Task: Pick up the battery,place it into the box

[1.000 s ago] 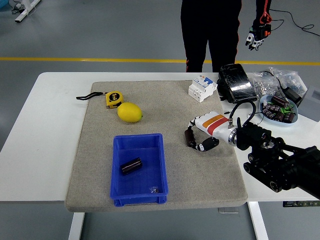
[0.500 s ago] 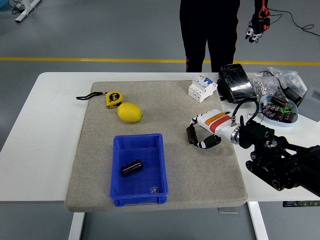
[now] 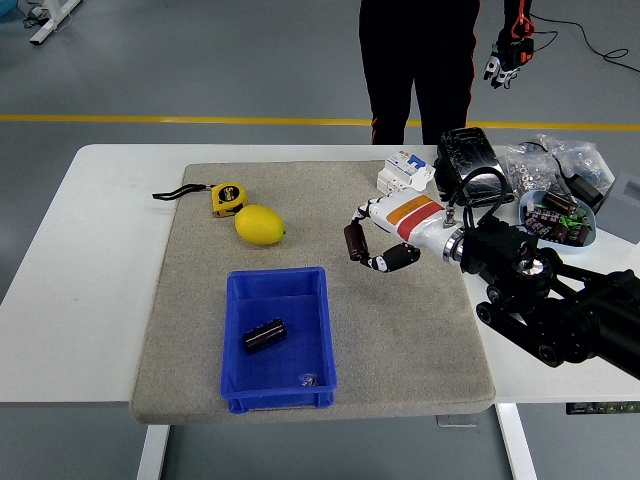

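Dark cylindrical battery (image 3: 353,242) upright in right hand (image 3: 385,240), pinched by fingers (image 3: 392,260), above grey mat. Open blue plastic box (image 3: 321,330) near mat's front edge, second dark battery (image 3: 263,334) lying inside, tilted.

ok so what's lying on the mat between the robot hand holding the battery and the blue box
Nothing: the head view shows only bare grey mat between the right robot hand, gripping a battery, and the blue box.

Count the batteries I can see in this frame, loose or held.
2 clearly: one battery lying in the blue box at, one held in the right hand at. The bowl at the right edge holds similar dark cylinders, too small to count.
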### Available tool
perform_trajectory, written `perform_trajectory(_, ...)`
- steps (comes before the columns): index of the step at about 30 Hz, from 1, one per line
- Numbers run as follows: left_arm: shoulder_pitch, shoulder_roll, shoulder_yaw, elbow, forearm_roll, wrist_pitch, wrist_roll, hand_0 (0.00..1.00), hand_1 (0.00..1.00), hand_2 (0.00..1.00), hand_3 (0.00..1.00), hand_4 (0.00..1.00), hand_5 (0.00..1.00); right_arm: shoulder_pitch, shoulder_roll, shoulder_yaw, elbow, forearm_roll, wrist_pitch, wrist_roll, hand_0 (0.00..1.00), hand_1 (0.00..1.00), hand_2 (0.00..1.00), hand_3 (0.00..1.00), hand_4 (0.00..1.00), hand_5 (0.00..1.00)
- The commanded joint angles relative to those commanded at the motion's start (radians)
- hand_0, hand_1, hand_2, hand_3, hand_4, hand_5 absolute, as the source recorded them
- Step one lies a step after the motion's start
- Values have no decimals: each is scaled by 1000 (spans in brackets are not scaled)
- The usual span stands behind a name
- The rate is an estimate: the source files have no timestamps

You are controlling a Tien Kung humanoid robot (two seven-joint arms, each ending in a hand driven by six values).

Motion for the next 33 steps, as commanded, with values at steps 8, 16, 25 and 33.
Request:
perform_trajectory(8,4,1,5,0,-9,-3,1,735,696,724,585,642,568,-3,13,6,249,-87,78,-63,414,525,729,607,738,319)
perform_trajectory(16,4,0,2,0,-10,-5,2,734,696,720,584,643,568,8,46,-60,344,-86,311,-179,696,736,892,998,885,403)
perform_trajectory(25,4,2,3,-1,-10,-10,4,733,695,720,586,643,568,9,40,-36,343,-82,353,-195,735,766,960,998,932,419)
perform_trajectory(33,8,1,4,0,-16,-10,4,732,693,720,586,645,569,-16,-11,98,370,-93,297,-177,720,756,950,998,875,390)
